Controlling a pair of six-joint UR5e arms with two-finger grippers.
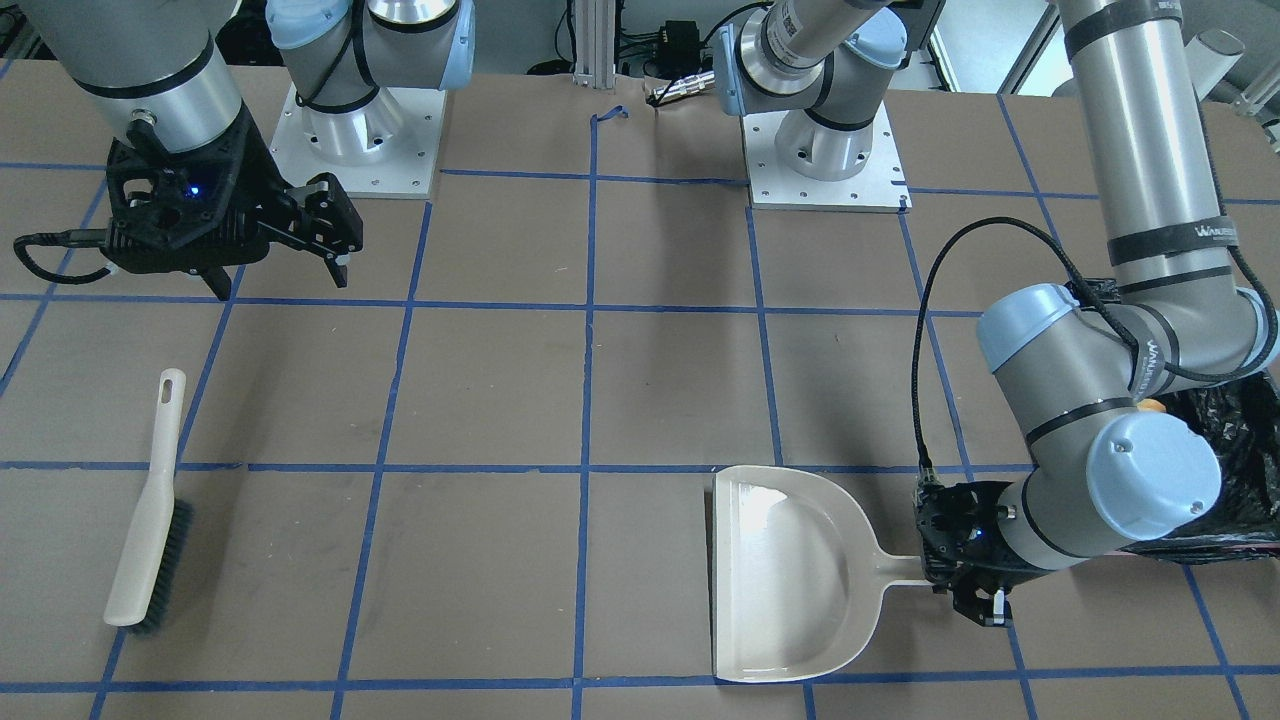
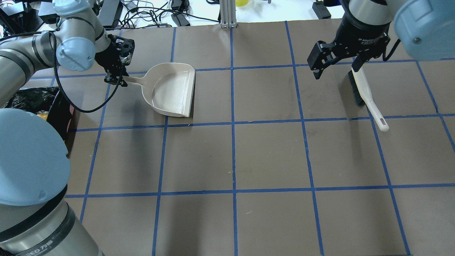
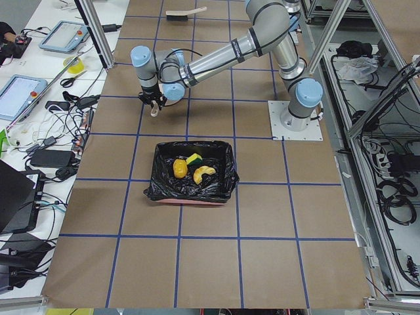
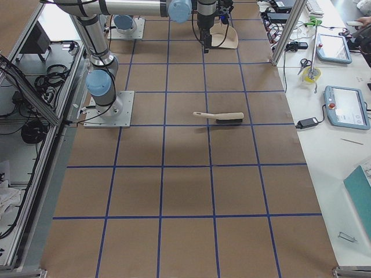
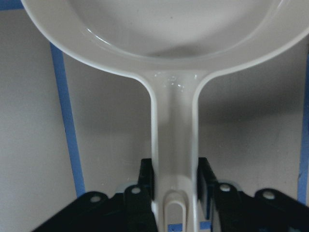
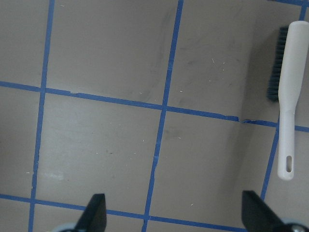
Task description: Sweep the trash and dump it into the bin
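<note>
The three trash pieces lie inside the bin (image 3: 159, 185), a black-bag-lined box with a pink base edge: the golden-brown potato shape (image 3: 180, 168), the yellow wedge (image 3: 194, 159) and the curved bread piece (image 3: 204, 174). My left gripper (image 1: 985, 608) is shut on the handle of the beige dustpan (image 1: 790, 575), which is held empty above the table beside the bin (image 1: 1240, 435). The left wrist view shows the fingers (image 5: 146, 180) pressed against both sides of the handle. My right gripper (image 1: 283, 280) is open and empty, held above the table near the brush (image 1: 150, 520).
The beige brush (image 2: 365, 93) with dark bristles lies on the table below my right gripper (image 2: 336, 71); it also shows in the right wrist view (image 6: 288, 96). Blue tape lines grid the brown table. Both arm bases stand at the robot's edge.
</note>
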